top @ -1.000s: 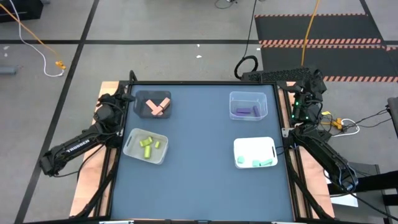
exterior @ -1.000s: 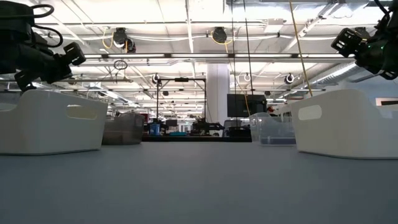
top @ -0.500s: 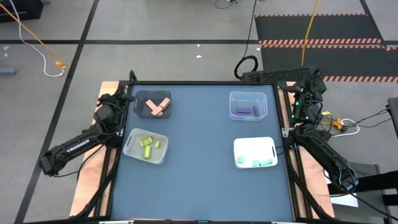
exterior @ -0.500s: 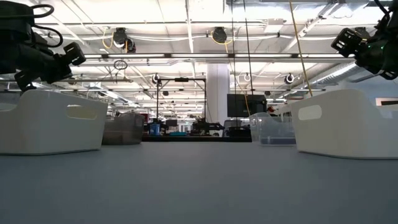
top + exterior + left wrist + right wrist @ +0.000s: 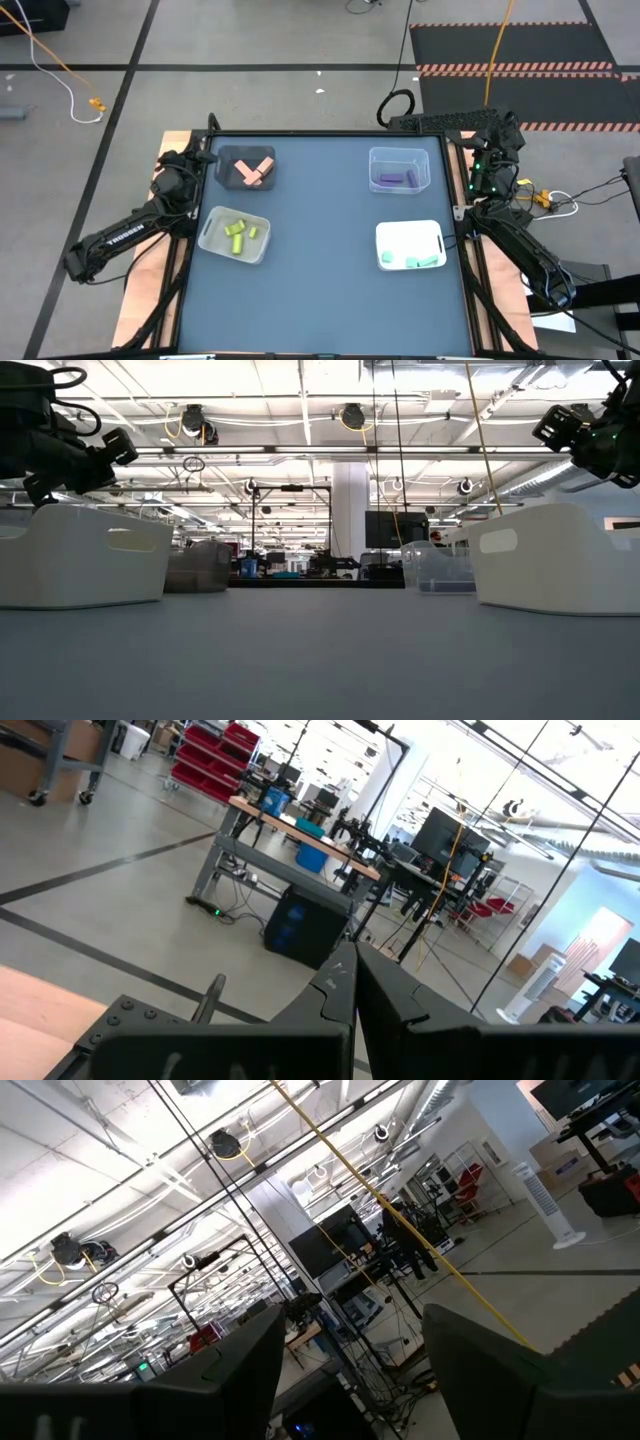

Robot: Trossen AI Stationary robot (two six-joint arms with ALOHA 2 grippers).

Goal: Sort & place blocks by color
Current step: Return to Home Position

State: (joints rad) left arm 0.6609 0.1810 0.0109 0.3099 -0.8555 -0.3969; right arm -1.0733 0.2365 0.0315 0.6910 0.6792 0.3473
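Sorting looks finished to us: all blocks [image 5: 254, 174] lie in bins [image 5: 405, 238], well apart from left gripper [image 5: 352, 968], pinched together and empty, and right gripper [image 5: 355, 1325], partly open, empty.

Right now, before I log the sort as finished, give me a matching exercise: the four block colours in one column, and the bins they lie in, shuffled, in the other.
Blocks:
1. salmon-orange blocks
2. purple blocks
3. yellow-green blocks
4. light teal blocks

Bins:
A. clear bin on the right arm's side
B. dark grey bin on the left arm's side
C. white bin on the right arm's side
D. pale bin on the left arm's side

Pairs: 1-B, 2-A, 3-D, 4-C.
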